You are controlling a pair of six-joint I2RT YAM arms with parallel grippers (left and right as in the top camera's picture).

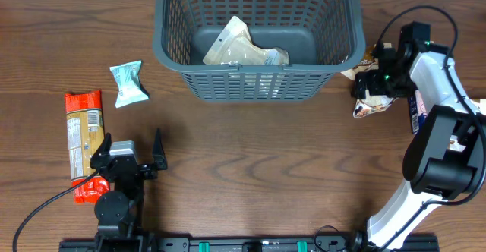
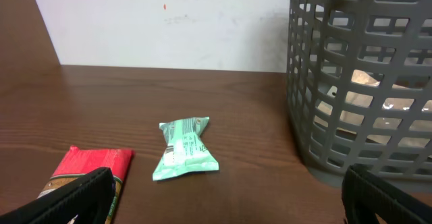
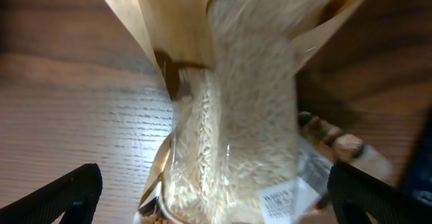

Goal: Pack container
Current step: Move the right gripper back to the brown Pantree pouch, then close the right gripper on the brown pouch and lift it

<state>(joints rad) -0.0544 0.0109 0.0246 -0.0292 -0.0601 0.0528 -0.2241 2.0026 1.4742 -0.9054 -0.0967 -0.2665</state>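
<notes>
The dark grey slotted container stands at the back centre and holds one tan snack pack. It also shows at the right of the left wrist view. My right gripper is to the right of the container, open, low over a clear pack of rice with tan paper edges; its fingers straddle the pack without touching it. My left gripper is open and empty near the front left edge. A green snack pack and a red snack pack lie on the table at the left.
The rice pack has nuts printed on its edges. A blue pack shows beside the right arm. A white wall stands behind the table in the left wrist view.
</notes>
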